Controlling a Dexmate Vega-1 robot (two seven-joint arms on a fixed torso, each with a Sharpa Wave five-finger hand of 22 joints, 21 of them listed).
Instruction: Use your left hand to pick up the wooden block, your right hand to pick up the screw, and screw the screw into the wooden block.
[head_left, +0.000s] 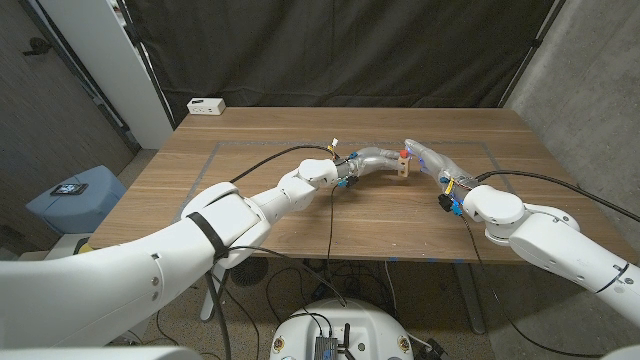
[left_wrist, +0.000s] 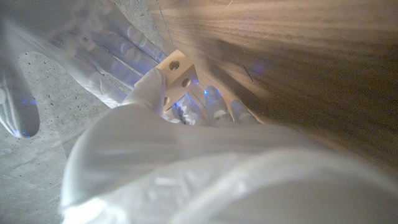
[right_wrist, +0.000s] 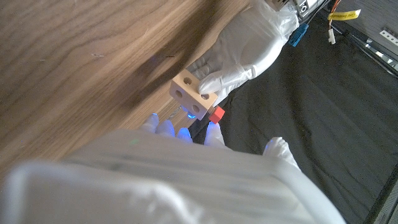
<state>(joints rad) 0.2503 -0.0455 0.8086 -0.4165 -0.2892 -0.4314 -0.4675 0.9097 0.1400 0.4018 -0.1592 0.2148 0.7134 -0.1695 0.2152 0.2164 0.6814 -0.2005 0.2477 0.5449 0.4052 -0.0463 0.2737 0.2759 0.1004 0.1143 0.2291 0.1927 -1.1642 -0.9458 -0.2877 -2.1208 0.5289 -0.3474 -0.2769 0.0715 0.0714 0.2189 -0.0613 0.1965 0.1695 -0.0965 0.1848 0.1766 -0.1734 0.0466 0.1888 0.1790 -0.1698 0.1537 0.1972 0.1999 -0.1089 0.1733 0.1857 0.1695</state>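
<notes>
The pale wooden block (head_left: 403, 167), with round holes in its faces, is lifted just above the middle of the table. My left hand (head_left: 372, 160) grips it from the left; in the right wrist view the gloved left hand (right_wrist: 249, 50) wraps the wooden block (right_wrist: 191, 92). The screw (right_wrist: 214, 115) has a red head and a dark shaft. It sits against the block's side, near the open fingertips of my right hand (right_wrist: 180, 130). In the head view the right hand (head_left: 430, 160) meets the block from the right, the screw's red head (head_left: 403, 155) showing on top. The left wrist view shows the block (left_wrist: 177, 70).
The wooden table (head_left: 300, 215) carries a thin taped rectangle. A white box (head_left: 206, 105) sits at its far left corner. A blue bin (head_left: 75, 195) stands on the floor to the left. Black curtain hangs behind.
</notes>
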